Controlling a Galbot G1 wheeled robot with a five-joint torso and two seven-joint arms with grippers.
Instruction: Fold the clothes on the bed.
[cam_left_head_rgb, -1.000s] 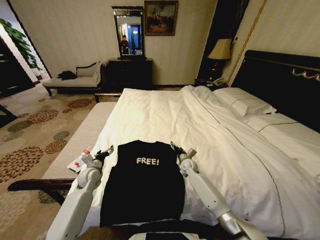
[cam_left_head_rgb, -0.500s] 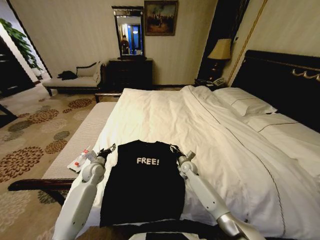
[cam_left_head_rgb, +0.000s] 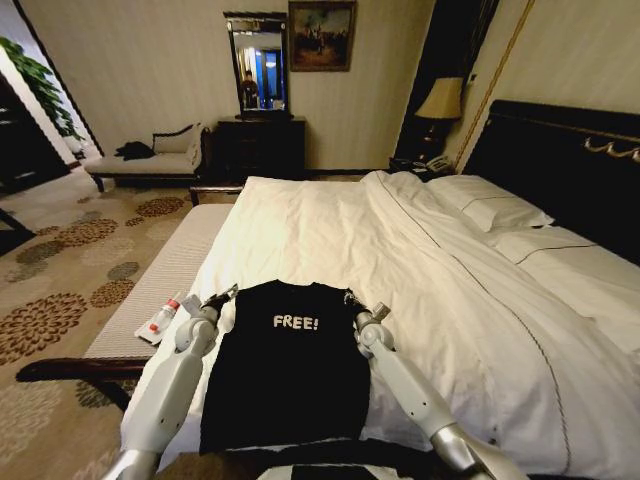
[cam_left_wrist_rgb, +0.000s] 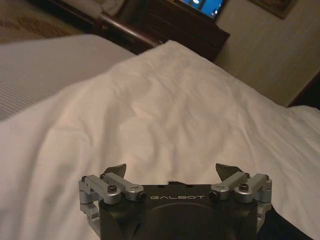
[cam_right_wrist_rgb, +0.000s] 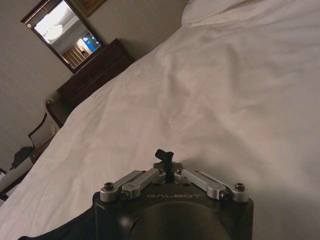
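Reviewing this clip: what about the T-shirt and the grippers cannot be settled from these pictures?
- T-shirt sleeves: head view, not visible; folded under or not is unclear.
- Shirt hem: head view, lost in dark at the bed edge.
- Right gripper: shut, but cloth pinched or not is too small to tell.
- Left gripper: open; its body hides the shirt beneath.

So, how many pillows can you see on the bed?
2. One pillow lies on top, near the headboard. A second pillow lies behind it, on the lamp side, partly covered. More may be hidden under the duvet.
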